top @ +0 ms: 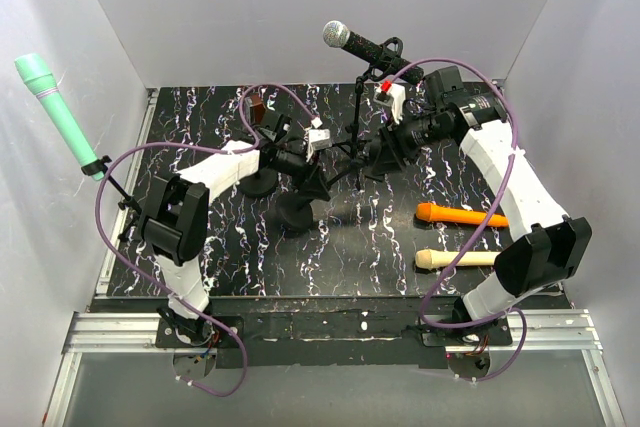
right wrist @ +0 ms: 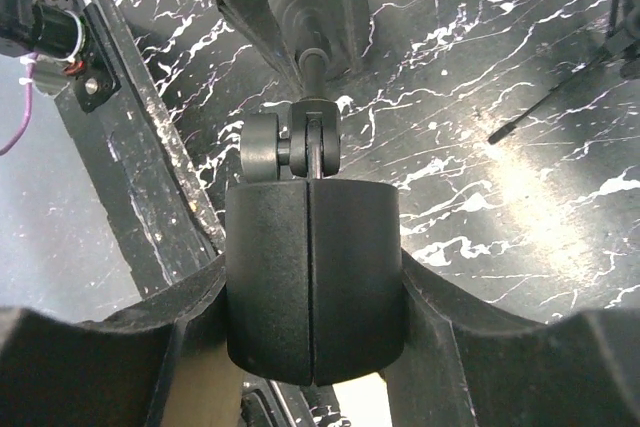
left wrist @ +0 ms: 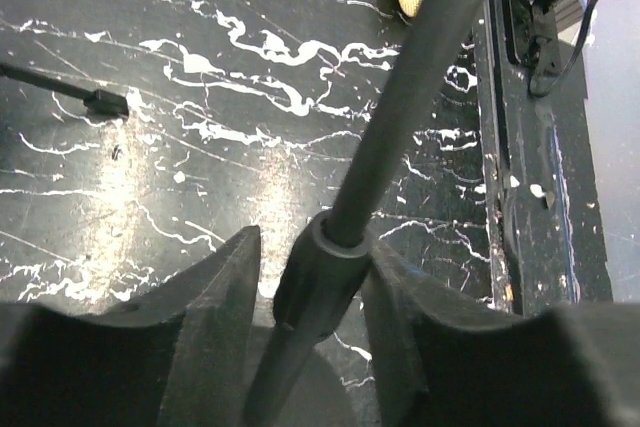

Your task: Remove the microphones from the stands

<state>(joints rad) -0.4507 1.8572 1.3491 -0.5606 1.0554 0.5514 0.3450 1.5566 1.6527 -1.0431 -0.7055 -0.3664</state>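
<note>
No microphone sits in the clip atop the stand. Your right gripper clamps that clip. Your left gripper straddles the stand's pole lower down, jaws slack, with a gap on one side.

Bright glare on the table, foregrounds seemingly soft.

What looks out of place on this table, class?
The orange microphone and cream microphone lie flat on the table by the right arm, off any stand, whereas the black microphone and teal microphone are mounted.
</note>
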